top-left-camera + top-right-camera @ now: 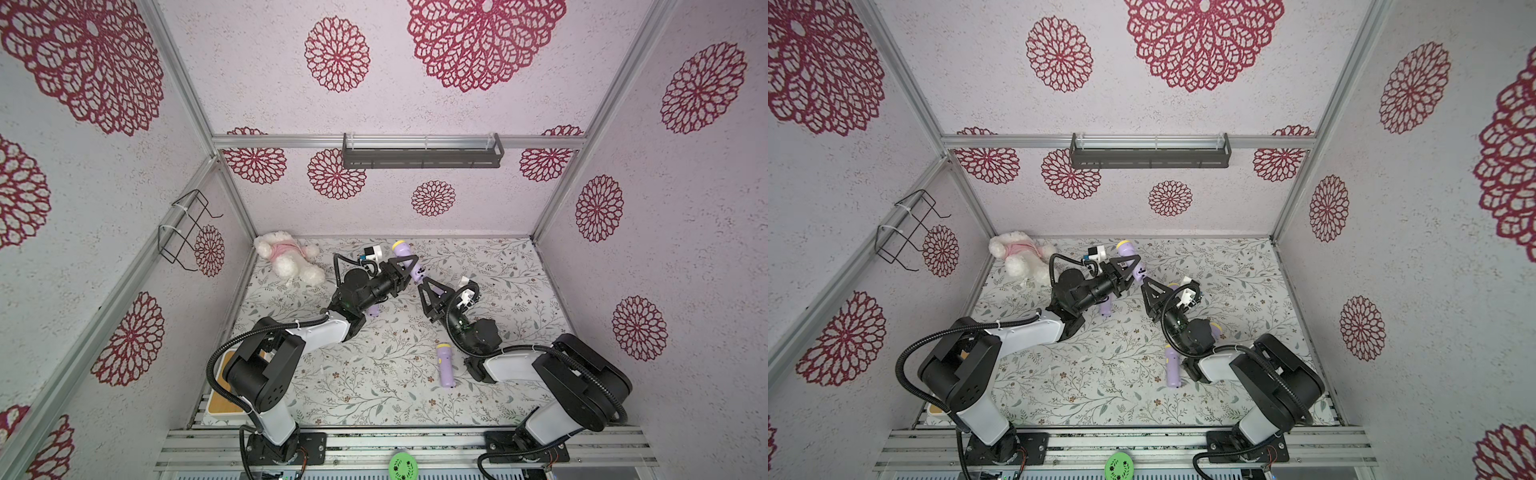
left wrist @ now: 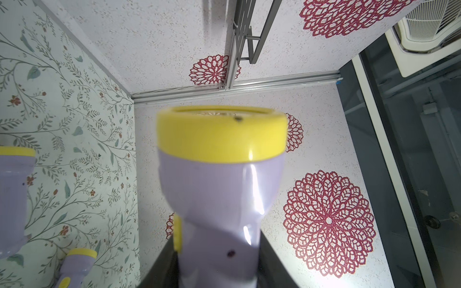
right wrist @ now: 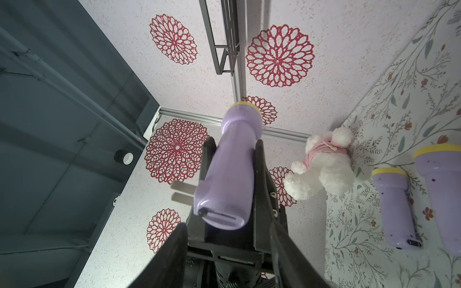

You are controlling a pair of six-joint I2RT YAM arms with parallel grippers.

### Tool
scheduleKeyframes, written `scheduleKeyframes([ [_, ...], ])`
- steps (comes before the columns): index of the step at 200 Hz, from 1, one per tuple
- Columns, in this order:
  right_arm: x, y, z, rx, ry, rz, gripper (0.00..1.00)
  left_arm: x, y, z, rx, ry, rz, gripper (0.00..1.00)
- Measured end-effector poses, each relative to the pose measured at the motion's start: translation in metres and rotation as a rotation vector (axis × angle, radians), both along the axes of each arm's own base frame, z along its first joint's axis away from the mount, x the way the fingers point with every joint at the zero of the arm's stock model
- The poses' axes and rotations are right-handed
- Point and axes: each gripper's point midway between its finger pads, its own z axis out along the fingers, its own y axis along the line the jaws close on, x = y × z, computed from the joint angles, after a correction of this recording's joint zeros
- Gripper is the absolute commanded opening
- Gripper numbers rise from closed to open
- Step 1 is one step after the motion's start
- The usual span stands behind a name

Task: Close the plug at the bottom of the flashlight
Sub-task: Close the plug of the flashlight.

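My left gripper [image 1: 410,270] [image 1: 1133,271] is shut on a purple flashlight [image 1: 400,248] [image 1: 1125,249] with a yellow head, holding it off the table. The left wrist view shows the flashlight [image 2: 222,179] close up between my dark fingers [image 2: 270,261]. In the right wrist view its flat bottom end [image 3: 222,219] faces the camera, and the plug [image 3: 182,192] sticks out sideways as two metal prongs. My right gripper [image 1: 424,286] [image 3: 228,232] stands open just short of that bottom end, with nothing between its fingers.
Other purple flashlights lie on the floral table: one at front centre [image 1: 444,365], one under the left arm [image 1: 372,309]. A white plush toy [image 1: 289,257] lies at the back left. A wire rack [image 1: 187,228] hangs on the left wall and a dark shelf [image 1: 422,153] on the back wall.
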Motion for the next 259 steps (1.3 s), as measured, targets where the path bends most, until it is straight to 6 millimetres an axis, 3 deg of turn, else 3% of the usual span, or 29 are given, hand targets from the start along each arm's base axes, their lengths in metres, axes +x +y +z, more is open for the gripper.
scheduleKeyframes([
  [109, 0.002, -0.002, 0.000, 0.005, 0.005, -0.015, 0.50, -0.003, -0.002, -0.012, -0.011, 0.011, 0.007, 0.00],
  [259, 0.003, -0.003, 0.000, 0.007, 0.006, -0.019, 0.42, -0.008, -0.008, -0.009, -0.034, -0.002, -0.004, 0.00],
])
